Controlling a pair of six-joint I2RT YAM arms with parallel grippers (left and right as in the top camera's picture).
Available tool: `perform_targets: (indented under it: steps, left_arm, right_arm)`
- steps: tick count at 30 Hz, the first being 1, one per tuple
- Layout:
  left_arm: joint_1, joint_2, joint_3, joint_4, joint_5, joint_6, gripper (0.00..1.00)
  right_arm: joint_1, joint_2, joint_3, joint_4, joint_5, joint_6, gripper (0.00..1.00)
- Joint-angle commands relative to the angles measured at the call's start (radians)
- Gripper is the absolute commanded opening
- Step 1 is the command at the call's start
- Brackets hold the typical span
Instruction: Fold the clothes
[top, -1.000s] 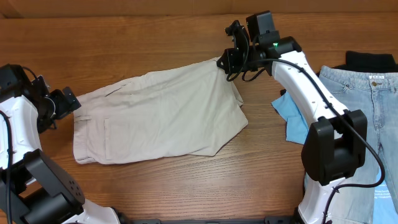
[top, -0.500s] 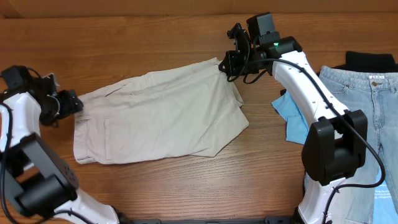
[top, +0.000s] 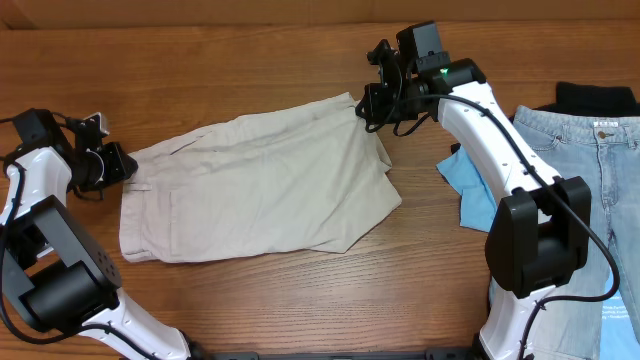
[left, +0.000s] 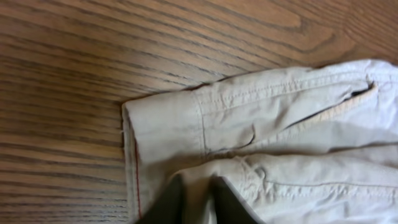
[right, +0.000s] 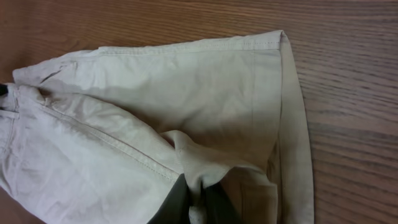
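The clothes, a pale beige pair of short trousers, lie spread flat across the middle of the table. My left gripper is at their left edge. In the left wrist view its dark fingers pinch a ridge of the beige cloth beside the hemmed corner, so the left gripper is closing on it. My right gripper holds the far right corner slightly raised. In the right wrist view the right gripper is shut on a bunched fold of the clothes.
Light blue denim jeans lie at the right, with a black item behind them. A bright sky-blue top lies partly under my right arm. A blue printed sheet sits at the right front corner.
My left gripper has moved in to the trousers' left edge and is closing from wide open onto the cloth. The right gripper keeps its grip in the same place.
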Motion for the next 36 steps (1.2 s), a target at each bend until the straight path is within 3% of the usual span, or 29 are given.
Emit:
perform_targets:
  steps: [1, 2, 3, 4, 5, 7, 10, 12, 15, 19, 26, 36]
  left_arm:
    - [-0.005, 0.008, -0.004, -0.014, 0.023, 0.014, 0.13]
    - [-0.005, 0.008, -0.004, -0.016, 0.013, 0.013, 0.17]
    - [-0.005, 0.008, -0.004, -0.016, -0.002, 0.013, 0.33]
    - [-0.005, 0.008, -0.004, -0.016, -0.018, 0.013, 0.57]
    - [-0.005, 0.008, -0.004, -0.016, -0.032, 0.013, 0.64]
    - [-0.005, 0.011, -0.004, -0.012, -0.038, 0.013, 0.66]
    - [-0.006, 0.032, -0.004, 0.002, -0.037, 0.005, 0.44]
    - [-0.006, 0.047, -0.004, 0.002, -0.029, -0.007, 0.35]
    - [-0.005, 0.061, -0.004, -0.009, -0.014, -0.034, 0.05]
    - [0.009, 0.057, 0.019, -0.044, -0.016, -0.083, 0.04]
    - [0.103, 0.055, 0.212, -0.231, 0.008, -0.146, 0.04]
    - [0.073, 0.055, 0.223, -0.242, 0.025, -0.129, 0.04]
  right_arm:
    - [-0.014, -0.04, 0.032, 0.011, 0.034, 0.004, 0.06]
    - [-0.014, -0.04, 0.032, 0.014, 0.034, 0.005, 0.06]
    - [-0.014, -0.04, 0.032, 0.015, 0.034, 0.005, 0.06]
    - [-0.014, -0.04, 0.032, 0.015, 0.034, 0.005, 0.06]
    - [-0.014, -0.04, 0.032, 0.015, 0.033, 0.005, 0.06]
    - [-0.014, -0.04, 0.032, 0.012, 0.034, 0.005, 0.06]
    - [-0.014, -0.04, 0.032, 0.012, 0.034, 0.005, 0.06]
    - [-0.014, -0.04, 0.032, 0.012, 0.034, 0.005, 0.06]
    - [-0.014, -0.04, 0.032, 0.012, 0.033, 0.005, 0.06]
    - [-0.014, -0.04, 0.032, 0.036, 0.04, 0.004, 0.04]
    - [-0.026, -0.04, 0.04, 0.123, 0.051, 0.058, 0.04]
    - [-0.026, -0.014, 0.037, 0.259, 0.098, 0.057, 0.05]
